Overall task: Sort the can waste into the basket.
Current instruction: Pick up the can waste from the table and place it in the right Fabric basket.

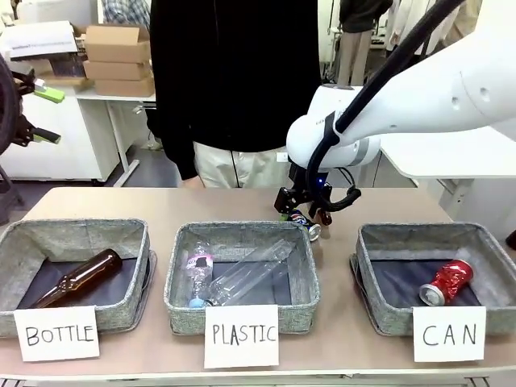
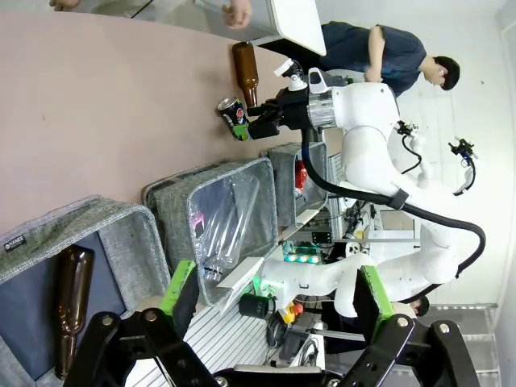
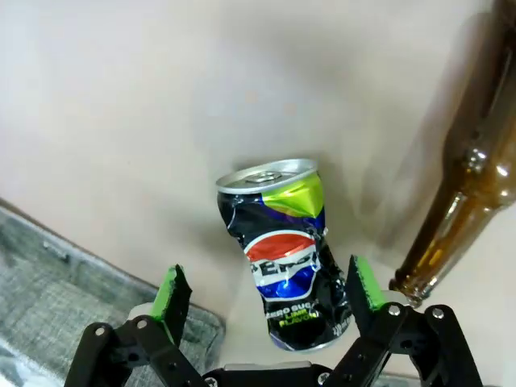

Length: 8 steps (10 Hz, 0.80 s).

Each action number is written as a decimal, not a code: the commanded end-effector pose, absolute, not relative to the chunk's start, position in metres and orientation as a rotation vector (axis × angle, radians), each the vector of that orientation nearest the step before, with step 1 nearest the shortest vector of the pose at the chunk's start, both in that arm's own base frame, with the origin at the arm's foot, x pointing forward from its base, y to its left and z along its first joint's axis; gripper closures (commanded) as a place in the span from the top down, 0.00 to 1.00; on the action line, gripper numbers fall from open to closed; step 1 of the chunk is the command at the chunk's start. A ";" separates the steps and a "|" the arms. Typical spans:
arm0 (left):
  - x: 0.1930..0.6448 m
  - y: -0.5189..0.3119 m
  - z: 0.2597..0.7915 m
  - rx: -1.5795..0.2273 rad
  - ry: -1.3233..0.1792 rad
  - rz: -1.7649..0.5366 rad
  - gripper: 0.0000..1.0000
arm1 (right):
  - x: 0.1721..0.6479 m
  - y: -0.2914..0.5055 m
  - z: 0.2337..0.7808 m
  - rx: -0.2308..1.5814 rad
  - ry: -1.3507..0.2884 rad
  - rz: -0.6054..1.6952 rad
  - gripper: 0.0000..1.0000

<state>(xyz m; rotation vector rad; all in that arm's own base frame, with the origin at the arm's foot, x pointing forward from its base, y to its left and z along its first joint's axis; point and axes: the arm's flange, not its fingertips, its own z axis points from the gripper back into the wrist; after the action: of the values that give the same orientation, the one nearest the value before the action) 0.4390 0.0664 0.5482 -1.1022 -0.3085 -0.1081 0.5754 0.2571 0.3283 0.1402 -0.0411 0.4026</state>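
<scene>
A: Where's the dark can [image 3: 284,258] sitting?

B: On the worktop [image 3: 121,105] behind the PLASTIC basket [image 1: 242,278], between the right gripper [image 3: 270,294]'s spread jaws.

A: Handling?

B: Probably light, crumpling easily; I'm favouring its dented middle.

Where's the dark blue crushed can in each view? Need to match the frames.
Front: dark blue can behind the PLASTIC basket, under the right gripper.
Left wrist: upper middle, at the far arm's gripper, beside a brown bottle.
Right wrist: centre, between the open green pads.
Shared landmark: PLASTIC basket corner, lower left in the right wrist view.
</scene>
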 end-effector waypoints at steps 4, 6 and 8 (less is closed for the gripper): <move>0.436 0.066 0.551 -1.096 -0.294 -0.104 1.00 | 0.589 0.269 0.306 0.033 0.011 0.358 1.00; 0.436 0.066 0.551 -1.096 -0.294 -0.104 1.00 | 0.589 0.272 0.301 0.017 0.033 0.361 0.41; 0.436 0.066 0.551 -1.096 -0.294 -0.104 1.00 | 0.589 0.274 0.299 0.007 0.040 0.358 0.00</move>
<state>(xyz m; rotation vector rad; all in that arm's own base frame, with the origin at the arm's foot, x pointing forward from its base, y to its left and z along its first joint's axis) 0.4389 0.0664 0.5483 -1.1021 -0.3087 -0.1082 0.5846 0.2674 0.3024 0.0457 0.0311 0.3809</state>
